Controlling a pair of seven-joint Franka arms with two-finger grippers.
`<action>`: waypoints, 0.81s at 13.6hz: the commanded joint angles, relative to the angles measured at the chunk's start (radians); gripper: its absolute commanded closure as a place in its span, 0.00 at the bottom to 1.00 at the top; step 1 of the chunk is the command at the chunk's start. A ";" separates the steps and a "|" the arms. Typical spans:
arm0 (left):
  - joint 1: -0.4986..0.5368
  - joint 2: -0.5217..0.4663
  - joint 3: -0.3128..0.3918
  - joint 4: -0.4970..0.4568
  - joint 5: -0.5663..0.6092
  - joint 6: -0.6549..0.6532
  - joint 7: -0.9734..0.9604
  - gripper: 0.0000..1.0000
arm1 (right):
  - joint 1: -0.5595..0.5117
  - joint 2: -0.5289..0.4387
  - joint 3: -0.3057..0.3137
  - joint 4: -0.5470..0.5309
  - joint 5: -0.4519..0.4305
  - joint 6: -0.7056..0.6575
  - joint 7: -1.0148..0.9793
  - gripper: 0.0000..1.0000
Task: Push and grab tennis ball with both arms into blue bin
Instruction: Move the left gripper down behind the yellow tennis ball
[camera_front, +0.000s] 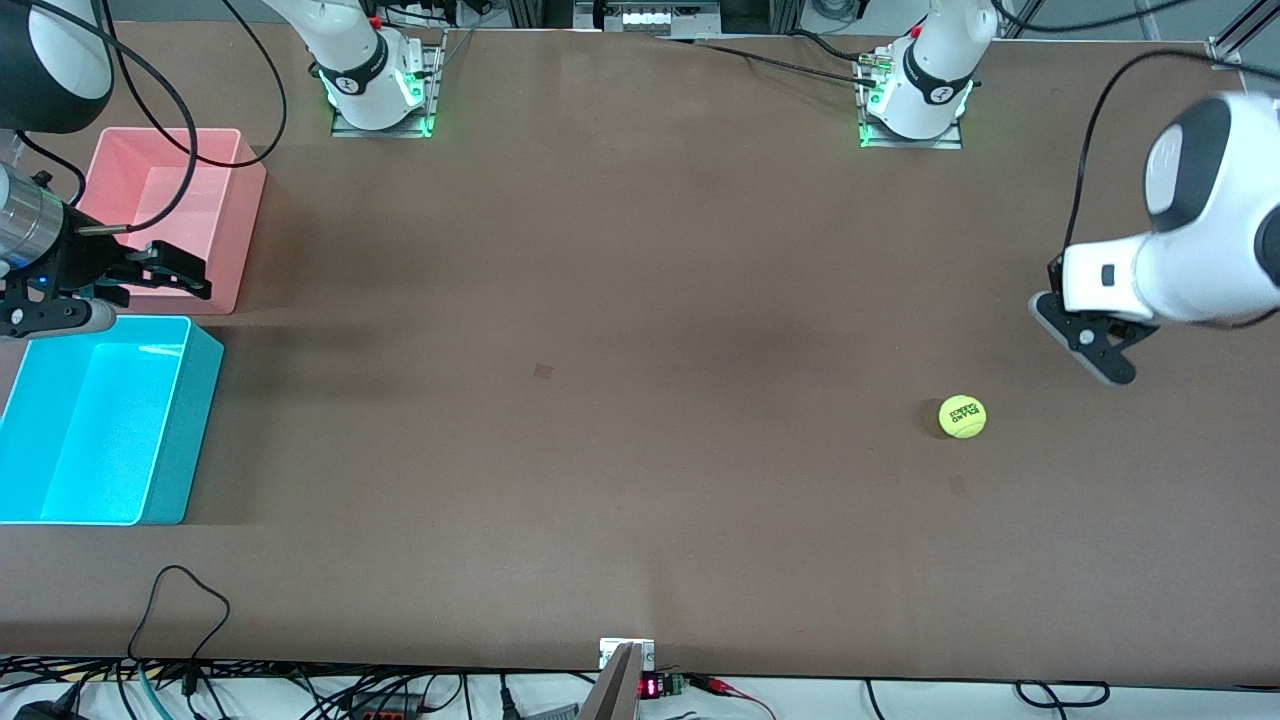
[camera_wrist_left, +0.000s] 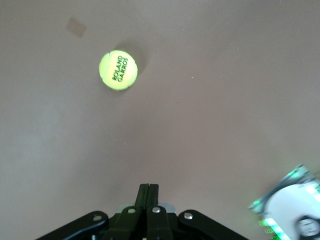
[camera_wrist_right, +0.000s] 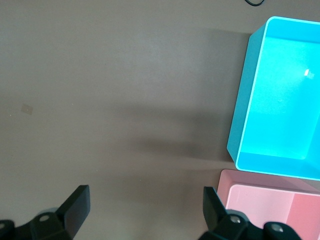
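Note:
The tennis ball (camera_front: 962, 416) lies on the brown table toward the left arm's end, yellow-green with dark lettering. It also shows in the left wrist view (camera_wrist_left: 118, 70), alone on bare table ahead of the fingers. My left gripper (camera_front: 1100, 355) is shut and empty (camera_wrist_left: 148, 186), high over the table beside the ball and apart from it. The blue bin (camera_front: 185, 440) stands empty at the right arm's end and shows in the right wrist view (camera_wrist_right: 243, 105). My right gripper (camera_front: 200, 278) is open and empty (camera_wrist_right: 145, 197), over the pink bin's edge just above the blue bin.
A pink bin (camera_front: 240, 220) of like size stands empty beside the blue one, farther from the front camera; its corner shows in the right wrist view (camera_wrist_right: 260, 192). Small tape marks (camera_front: 543, 371) sit on the table. Cables (camera_front: 180, 600) lie along the front edge.

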 joint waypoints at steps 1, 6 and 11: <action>0.063 0.116 -0.003 0.028 0.039 0.138 0.306 0.99 | -0.004 0.004 0.005 -0.005 0.001 -0.002 0.013 0.00; 0.146 0.247 -0.003 -0.023 0.105 0.455 0.685 1.00 | -0.001 0.023 0.005 -0.005 0.001 -0.002 0.011 0.00; 0.183 0.310 -0.006 -0.105 0.104 0.617 0.778 1.00 | 0.005 0.040 0.005 -0.005 -0.001 -0.002 0.007 0.00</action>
